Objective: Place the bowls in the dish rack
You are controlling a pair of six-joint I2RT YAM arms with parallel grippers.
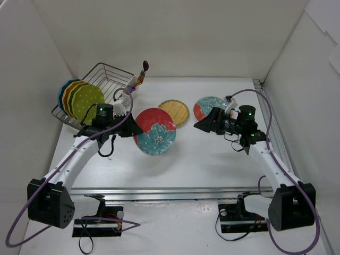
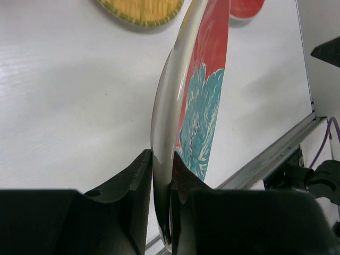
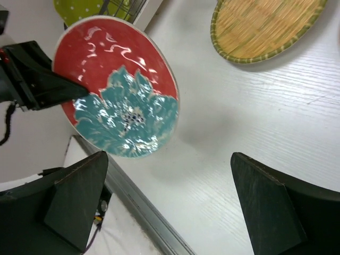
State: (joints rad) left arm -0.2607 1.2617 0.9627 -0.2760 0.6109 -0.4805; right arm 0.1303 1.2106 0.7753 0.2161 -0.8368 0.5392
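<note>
The left claw [image 1: 133, 129] is clamping its two fingers on the rim of a red-and-teal bowl [image 1: 155, 132]. The left wrist view is showing the rim pinched tight between them [image 2: 162, 159]. The bowl is standing almost on edge, its flowered face turned toward the right, and it is hanging over the middle of the table [image 1: 212, 159]. Its shadow is falling on the white surface below.

The right claw [image 1: 207, 121] is hovering at the right side of the scene with its fingers spread wide apart and gripping nothing; from its own camera the held bowl [image 3: 119, 87] is showing to the left, beyond the gap [image 3: 167, 159]. Just past this claw, toward the far side, a second red-and-teal bowl [image 1: 206, 105] is lying flat on the table, partly covered by the arm in the top view.

Between the two patterned bowls a tan woven bowl [image 1: 174, 112] is lying flat, just beyond the held one.

At the far left the wire dish rack [image 1: 103, 68] is sitting with four bowls standing on edge in a row — a blue bowl [image 1: 60, 96] at the left end, then an orange bowl [image 1: 66, 91] and two green ones, the front green dotted bowl [image 1: 87, 102] facing right. A small white cup [image 1: 129, 85] is hanging on the rack's right corner with a utensil [image 1: 143, 68] sticking up from it.
</note>
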